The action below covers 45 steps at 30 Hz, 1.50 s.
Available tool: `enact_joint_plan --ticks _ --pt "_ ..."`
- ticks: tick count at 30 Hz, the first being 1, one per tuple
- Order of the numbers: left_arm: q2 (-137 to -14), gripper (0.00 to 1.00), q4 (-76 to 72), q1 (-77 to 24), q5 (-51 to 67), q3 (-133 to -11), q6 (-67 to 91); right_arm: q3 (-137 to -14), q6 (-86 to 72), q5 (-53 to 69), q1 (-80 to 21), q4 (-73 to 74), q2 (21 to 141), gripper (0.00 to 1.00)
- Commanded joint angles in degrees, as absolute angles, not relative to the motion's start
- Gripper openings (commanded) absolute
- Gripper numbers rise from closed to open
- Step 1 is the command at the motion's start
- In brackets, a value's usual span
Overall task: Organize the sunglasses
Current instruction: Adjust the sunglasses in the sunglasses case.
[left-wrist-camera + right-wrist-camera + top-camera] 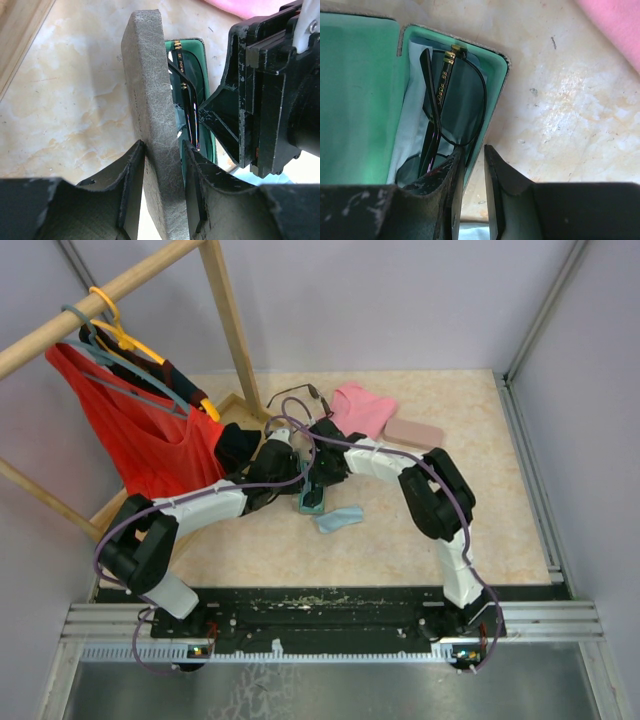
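An open grey case with green lining (pixel 311 503) lies at mid-table. One pair of dark wire sunglasses (pixel 440 100) lies folded inside it on a light-blue cloth, and it also shows in the left wrist view (pixel 189 102). My left gripper (pixel 164 145) is shut on the case's upright grey felt lid (pixel 147 90). My right gripper (pixel 472 150) is only narrowly open. Its left finger (pixel 451 170) is inside the case against the glasses and its right finger is outside the case wall. A second pair of sunglasses (pixel 312 393) lies at the back.
A pink case (pixel 413 432) and a pink cloth (pixel 362 408) lie behind the right arm. A light-blue cloth (pixel 338 519) lies in front of the open case. A wooden rack with hangers and a red garment (pixel 140 430) stands at the left.
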<state>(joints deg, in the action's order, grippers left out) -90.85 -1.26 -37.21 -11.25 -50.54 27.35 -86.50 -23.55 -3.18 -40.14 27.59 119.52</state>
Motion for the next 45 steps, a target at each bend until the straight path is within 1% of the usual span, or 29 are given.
enact_joint_plan --ticks 1,5,8,13,25,32,41,45 --pt "-90.5 0.41 -2.3 -37.2 -9.4 -51.4 27.0 -87.4 -21.7 -6.4 -41.0 31.4 124.9 0.25" --pt "-90.6 0.41 -2.5 -37.2 -9.2 -51.3 27.1 -87.8 -21.4 -6.4 -41.1 32.0 125.4 0.28" --pt "-90.7 0.41 -2.5 -37.2 -9.3 -51.2 27.1 -87.8 -21.2 -6.2 -41.1 32.0 125.4 0.34" --pt "-90.6 0.41 -2.5 -37.2 -9.3 -51.2 27.2 -87.9 -20.8 -6.0 -41.1 32.1 125.5 0.37" --pt "-90.6 0.4 -3.1 -37.2 -7.7 -50.8 27.3 -89.5 -20.3 -6.3 -41.7 33.6 127.0 0.41" --pt "-90.4 0.33 -3.8 -37.2 -6.6 -50.4 27.2 -92.0 -19.8 -6.3 -42.6 34.8 128.3 0.44" --pt "-90.2 0.33 -4.0 -37.2 -6.3 -50.2 27.1 -92.2 -19.6 -8.1 -43.1 36.3 129.5 0.46" --pt "-90.2 0.34 -3.2 -37.2 -7.7 -50.1 26.9 -90.4 -20.0 -7.9 -43.1 34.2 126.8 0.46"
